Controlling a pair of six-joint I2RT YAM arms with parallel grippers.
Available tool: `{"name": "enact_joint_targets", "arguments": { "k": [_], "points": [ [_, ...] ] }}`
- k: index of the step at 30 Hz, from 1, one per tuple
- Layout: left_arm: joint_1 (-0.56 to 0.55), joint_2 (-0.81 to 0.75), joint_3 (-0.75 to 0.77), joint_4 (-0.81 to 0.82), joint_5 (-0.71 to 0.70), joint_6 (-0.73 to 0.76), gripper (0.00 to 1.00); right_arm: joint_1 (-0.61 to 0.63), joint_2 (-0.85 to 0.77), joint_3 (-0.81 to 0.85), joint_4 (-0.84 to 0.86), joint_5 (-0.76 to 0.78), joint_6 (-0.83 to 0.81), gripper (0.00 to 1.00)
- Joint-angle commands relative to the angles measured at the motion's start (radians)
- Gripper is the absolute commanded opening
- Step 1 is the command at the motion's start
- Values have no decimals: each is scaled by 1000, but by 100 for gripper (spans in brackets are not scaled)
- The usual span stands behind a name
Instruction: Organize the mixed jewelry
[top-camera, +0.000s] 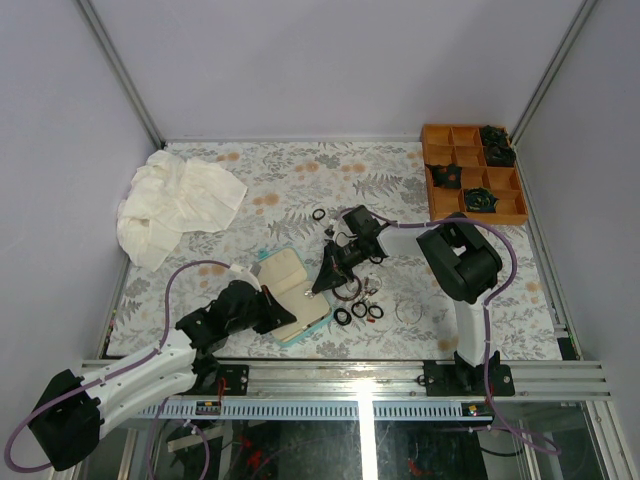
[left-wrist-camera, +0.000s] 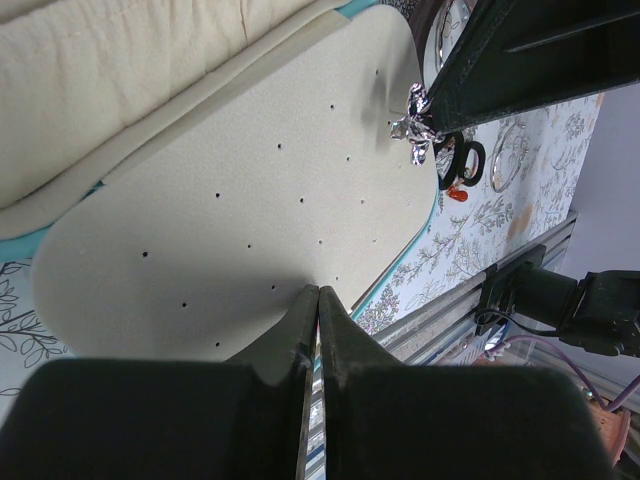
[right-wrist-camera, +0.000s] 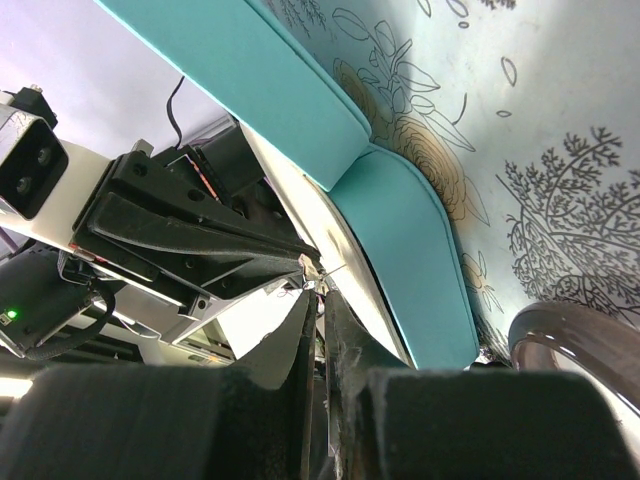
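1. Showing the right end effector (top-camera: 326, 280) angled down at the right-hand edge of the open teal case (top-camera: 303, 334). Its fingers are drawn almost together and appear to pinch a small silver piece (left-wrist-camera: 415, 127) at their tips.
2. Left end effector (left-wrist-camera: 318, 295): fingers closed flat against each other, with nothing seen between them. The tips rest at the near edge of the case's cream perforated panel (left-wrist-camera: 250, 200).
3. The silver piece hangs over the far right corner of the perforated panel. The rows of holes lie from there toward the left arm, so the coming move probably turns on lining the piece up with a hole.
4. The rest of the jewelry is loose on the worktop (top-camera: 300, 175), just right of the case:
   - three black rings (top-camera: 359, 311) in a row;
   - a reddish-brown bangle (top-camera: 347, 291) beneath the right end effector;
   - a clear bangle (top-camera: 408, 310) further right;
   - one more ring (top-camera: 319, 214) further back.
5. All of these lie on the right arm's side, so it is judged the nearer arm. The left arm seems placed to steady the case.
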Motion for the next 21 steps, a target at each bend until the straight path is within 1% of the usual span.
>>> {"name": "enact_joint_targets", "arguments": {
  "k": [1, 21],
  "points": [
    [-7, 7, -11, -58, -21, 15, 0, 5, -31, -8, -2, -11, 0, 0],
    [-7, 13, -7, -59, -24, 16, 0, 10, -51, -21, -5, -15, -1, 0]
  ]
}}
